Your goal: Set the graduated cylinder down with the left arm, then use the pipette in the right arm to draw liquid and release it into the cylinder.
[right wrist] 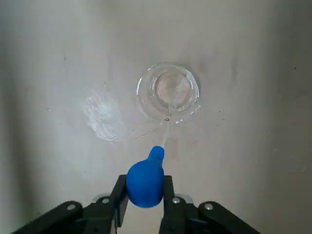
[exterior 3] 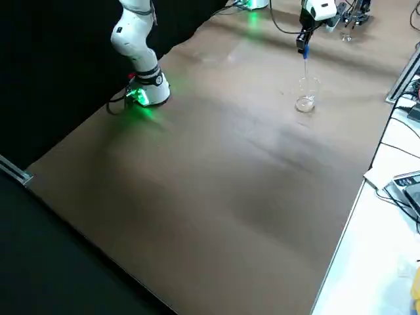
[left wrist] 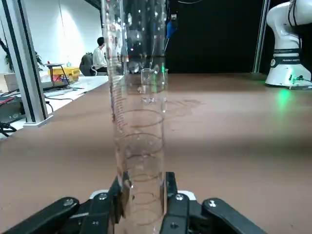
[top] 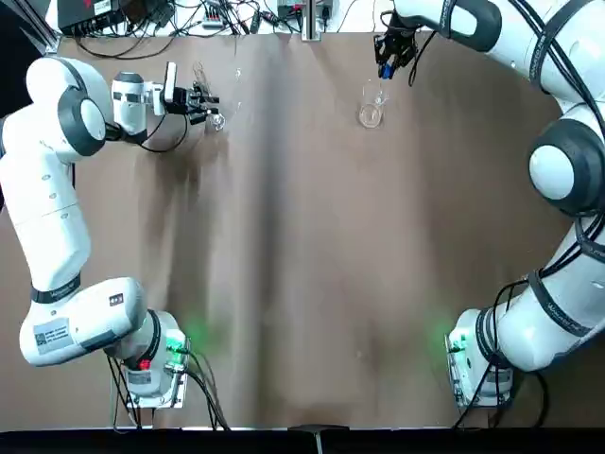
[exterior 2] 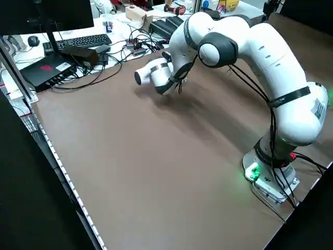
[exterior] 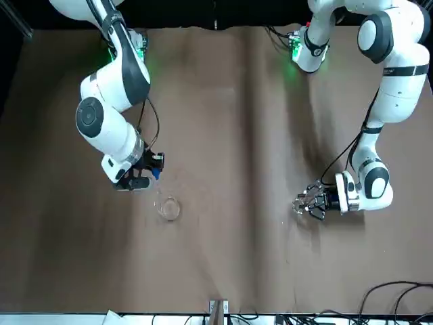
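Left gripper (left wrist: pixel 145 183): at the far left part of the table in the top view, reaching in toward the middle. Its two fingers are closed on the graduated cylinder (left wrist: pixel 139 112), one against each side of the glass; the tube runs between them and rises well above the fingertips in the left wrist view, close to upright. Whether its foot touches the table (top: pixel 312 284) cannot be told. Right gripper (right wrist: pixel 145 180): at the far side of the table, right of the middle in the top view, pointing down. Its fingers pinch the blue bulb of the pipette (right wrist: pixel 145 184), one finger on either side; the bulb's rounded end sits between the fingers and its narrow neck projects past the fingertips. The clear stem leads from the neck down toward the beaker (right wrist: pixel 168 92), which stands upright on the table below the gripper. Stem end appears at the beaker's rim or inside it; depth, and whether it meets liquid, cannot be told. A wet-looking patch (right wrist: pixel 103 116) marks the tabletop beside the beaker. Graduated cylinder and beaker stand well apart, the cylinder on the left-arm side. A seated person (left wrist: pixel 99 57) shows in the room beyond the table.
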Tool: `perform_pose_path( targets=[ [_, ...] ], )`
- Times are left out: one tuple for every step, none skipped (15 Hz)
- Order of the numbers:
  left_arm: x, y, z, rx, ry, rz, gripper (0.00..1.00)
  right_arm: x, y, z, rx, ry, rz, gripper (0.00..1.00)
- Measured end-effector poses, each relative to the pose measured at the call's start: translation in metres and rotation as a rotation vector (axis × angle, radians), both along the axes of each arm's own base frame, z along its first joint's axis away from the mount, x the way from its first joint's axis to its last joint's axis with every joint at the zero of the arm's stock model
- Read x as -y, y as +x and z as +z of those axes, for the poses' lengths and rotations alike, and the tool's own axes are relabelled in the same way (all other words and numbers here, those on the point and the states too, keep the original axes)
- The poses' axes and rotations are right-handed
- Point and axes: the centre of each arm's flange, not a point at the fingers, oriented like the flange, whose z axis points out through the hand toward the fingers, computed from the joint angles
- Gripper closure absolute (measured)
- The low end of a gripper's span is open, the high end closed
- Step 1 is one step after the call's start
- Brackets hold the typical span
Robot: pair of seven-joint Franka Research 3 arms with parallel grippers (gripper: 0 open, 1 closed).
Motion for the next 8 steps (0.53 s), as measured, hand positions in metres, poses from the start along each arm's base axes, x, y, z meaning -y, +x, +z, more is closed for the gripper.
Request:
perform_pose_path(
  targets=[
    [-0.001, 0.000, -0.001, -0.001, 0.000, 0.002, 0.61, -0.001, 0.000, 0.001, 0.000, 0.006, -0.003, 0.67],
    [-0.003, 0.000, -0.001, -0.001, 0.001, 0.004, 0.61, -0.001, 0.000, 0.002, -0.001, 0.009, -0.005, 0.67],
    [-0.005, 0.000, -0.001, -0.002, 0.001, 0.008, 0.62, -0.001, 0.000, 0.002, -0.001, 0.011, -0.006, 0.67],
    [-0.008, -0.001, -0.001, -0.002, 0.002, 0.012, 0.63, -0.002, 0.000, 0.002, -0.002, 0.013, -0.007, 0.67],
    [-0.011, -0.001, -0.001, -0.002, 0.002, 0.016, 0.63, -0.002, 0.000, 0.002, -0.002, 0.014, -0.008, 0.67],
    [-0.013, -0.001, -0.001, -0.002, 0.001, 0.019, 0.65, -0.002, 0.000, 0.002, -0.005, 0.014, -0.009, 0.67],
    [-0.013, -0.001, -0.001, -0.002, 0.001, 0.019, 0.66, -0.002, -0.001, 0.002, -0.011, 0.016, -0.009, 0.67],
    [-0.013, -0.001, -0.001, -0.002, 0.001, 0.019, 0.66, -0.002, -0.002, 0.002, -0.019, 0.021, -0.012, 0.67]
  ],
)
